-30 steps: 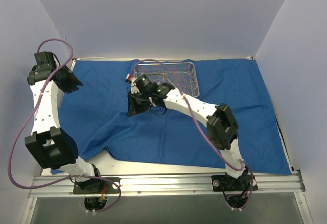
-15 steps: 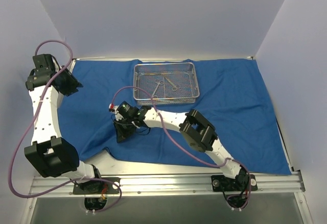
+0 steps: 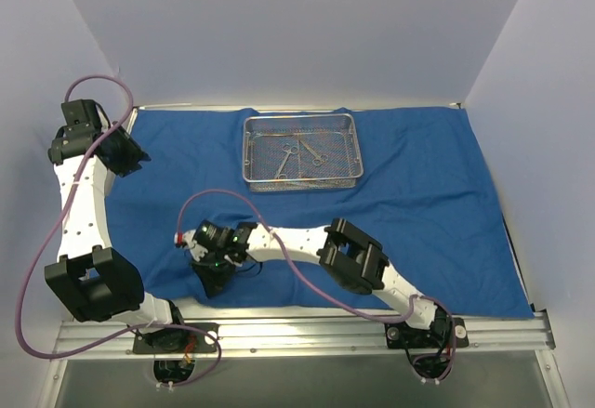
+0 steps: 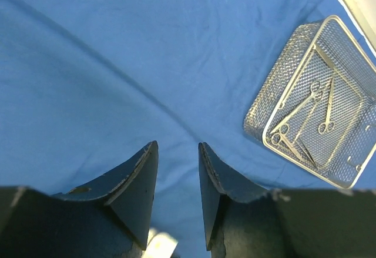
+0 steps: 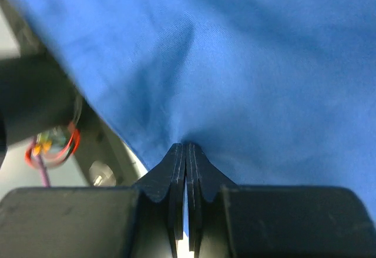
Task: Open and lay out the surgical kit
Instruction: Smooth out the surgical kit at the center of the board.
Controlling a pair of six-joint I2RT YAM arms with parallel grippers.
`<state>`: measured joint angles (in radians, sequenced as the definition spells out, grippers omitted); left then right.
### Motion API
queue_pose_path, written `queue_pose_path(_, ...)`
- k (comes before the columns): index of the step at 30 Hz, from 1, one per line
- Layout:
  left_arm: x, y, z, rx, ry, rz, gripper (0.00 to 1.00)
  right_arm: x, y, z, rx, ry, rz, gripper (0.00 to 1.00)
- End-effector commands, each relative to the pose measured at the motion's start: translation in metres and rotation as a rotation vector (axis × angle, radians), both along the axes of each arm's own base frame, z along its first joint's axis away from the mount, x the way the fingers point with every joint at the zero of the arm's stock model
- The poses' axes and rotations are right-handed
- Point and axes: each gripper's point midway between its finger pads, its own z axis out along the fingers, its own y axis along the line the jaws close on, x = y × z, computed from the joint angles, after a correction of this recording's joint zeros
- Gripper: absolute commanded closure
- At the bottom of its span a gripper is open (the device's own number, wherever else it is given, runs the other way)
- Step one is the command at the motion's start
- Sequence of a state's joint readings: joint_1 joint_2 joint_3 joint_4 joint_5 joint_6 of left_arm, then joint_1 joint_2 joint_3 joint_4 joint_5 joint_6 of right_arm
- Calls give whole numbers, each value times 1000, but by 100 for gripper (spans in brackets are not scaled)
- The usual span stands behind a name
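Note:
The royal-blue cloth wrap (image 3: 418, 213) lies spread over the table. The silver wire-mesh tray (image 3: 299, 185) stands on it at the back middle, with scissors (image 3: 288, 160) and other thin steel instruments (image 3: 313, 151) inside. My right gripper (image 3: 212, 278) is low at the near left, shut on a pinch of the cloth's edge (image 5: 247, 64), which bunches at its tips (image 5: 185, 146). My left gripper (image 3: 133, 157) is open and empty, raised over the cloth's far left (image 4: 117, 64). In the left wrist view its jaws (image 4: 178, 146) stand apart, and the tray (image 4: 258, 131) shows to the right.
The white table top (image 3: 279, 296) shows bare along the near edge under the cloth's curved hem. A metal rail (image 3: 297, 334) carries both arm bases. White walls close in the left, back and right. A purple cable (image 3: 232, 199) loops over the right arm.
My right gripper has moved from beside the tray to the near left, pulling the pinched cloth with it. The tray is now fully uncovered. The left arm has barely moved.

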<state>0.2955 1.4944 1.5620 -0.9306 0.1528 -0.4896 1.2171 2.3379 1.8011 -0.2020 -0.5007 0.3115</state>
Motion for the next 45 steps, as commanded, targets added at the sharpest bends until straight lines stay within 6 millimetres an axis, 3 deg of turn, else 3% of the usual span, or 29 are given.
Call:
queue_pose_path(1, 9, 7, 4, 37, -16, 7, 57, -30, -32, 14, -93, -1, 67, 100)
queue_pose_path(4, 14, 8, 1, 37, -20, 9, 53, -9, -27, 35, -53, -35, 7, 100)
queue_pose_path(6, 19, 5, -4, 35, -7, -5, 54, 23, -26, 49, -26, -62, -70, 100)
queue_pose_path(8, 26, 1, -5, 39, 1, -23, 55, 52, -20, 82, 49, -81, -159, 100)
queue_pose_path(9, 29, -2, -6, 38, 1, -29, 55, 79, -25, 101, 84, -93, -221, 100)
queue_pose_path(11, 38, -4, -9, 29, 4, -35, 57, 113, -33, 130, 113, -126, -306, 100)
queue_pose_path(12, 43, -8, -10, 19, -1, -46, 59, 145, -50, 136, 99, -144, -379, 100)
queue_pose_path(15, 61, -17, -19, -16, -19, -74, 65, 190, -92, 143, 52, -160, -500, 100)
queue_pose_path(16, 67, -19, -23, -33, -21, -83, 69, 218, -120, 141, 29, -156, -570, 100)
queue_pose_path(17, 76, -21, -32, -50, -13, -94, 76, 230, -136, 136, 8, -158, -599, 100)
queue_pose_path(20, 97, -31, -32, -67, -73, -144, 74, 261, -189, 118, -63, -151, -672, 100)
queue_pose_path(22, 107, -35, -28, -37, -92, -161, 72, 281, -222, 121, -78, -161, -752, 100)
queue_pose_path(23, 113, -36, -40, -29, -68, -167, 72, 289, -236, 122, -81, -162, -792, 100)
queue_pose_path(24, 121, -37, -35, -13, -81, -178, 72, 299, -247, 133, -53, -177, -855, 100)
queue_pose_path(25, 125, -41, -41, -16, -68, -188, 73, 306, -263, 133, -61, -176, -910, 100)
queue_pose_path(26, 131, -42, -60, -35, -27, -187, 74, 323, -290, 136, -62, -189, -997, 100)
queue_pose_path(28, 139, -50, -67, -96, -6, -179, 88, 338, -321, 150, -51, -216, -1114, 100)
queue_pose_path(29, 134, -55, -86, -124, 68, -168, 93, 348, -348, 152, -69, -216, -1189, 100)
queue_pose_path(34, 120, -85, -94, -155, 129, -161, 93, 338, -415, 147, -200, -177, -1321, 100)
queue_pose_path(37, 109, -102, -111, -168, 189, -188, 94, 327, -451, 143, -279, -186, -1381, 100)
queue_pose_path(40, 98, -107, -137, -180, 286, -178, 98, 316, -483, 122, -344, -130, -1433, 100)
queue_pose_path(41, 91, -109, -149, -191, 338, -180, 98, 311, -489, 116, -366, -113, -1430, 100)
queue_pose_path(43, 86, -112, -154, -187, 374, -199, 98, 299, -496, 99, -408, -71, -1425, 100)
queue_pose_path(45, 76, -113, -161, -166, 426, -207, 98, 294, -491, 92, -386, -50, -1398, 100)
